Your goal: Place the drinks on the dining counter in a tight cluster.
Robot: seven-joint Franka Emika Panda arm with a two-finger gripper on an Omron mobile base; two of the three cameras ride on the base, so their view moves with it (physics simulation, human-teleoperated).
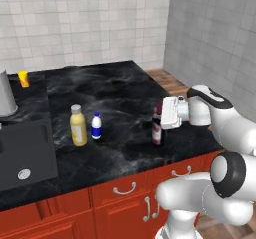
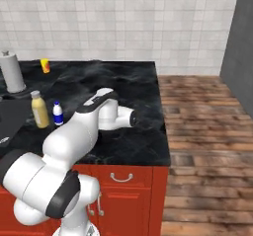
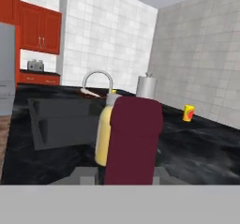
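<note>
The dark wine bottle [image 1: 157, 132] with a red label stands upright near the front right of the black marble dining counter [image 1: 120, 88]. My gripper [image 1: 159, 117] reaches in level from the right and is open around its upper part. In the hand view the maroon bottle [image 3: 133, 141] sits between my fingertips [image 3: 87, 176], and my gripper [image 3: 124, 177] does not yet grip it. The yellow bottle [image 1: 78, 126] with a grey cap and the small blue-and-white bottle [image 1: 96, 126] stand side by side well to the left. Both the yellow bottle [image 2: 39, 110] and the blue-and-white one [image 2: 58, 113] appear left of the arm.
An inset black sink [image 1: 22, 155] lies left of the two bottles, with its faucet [image 3: 98, 78] behind. A grey paper towel cylinder [image 1: 6, 95] and a small orange-yellow cup [image 1: 23, 78] stand at the back left. The counter ends at a wooden floor [image 2: 207, 121] on the right.
</note>
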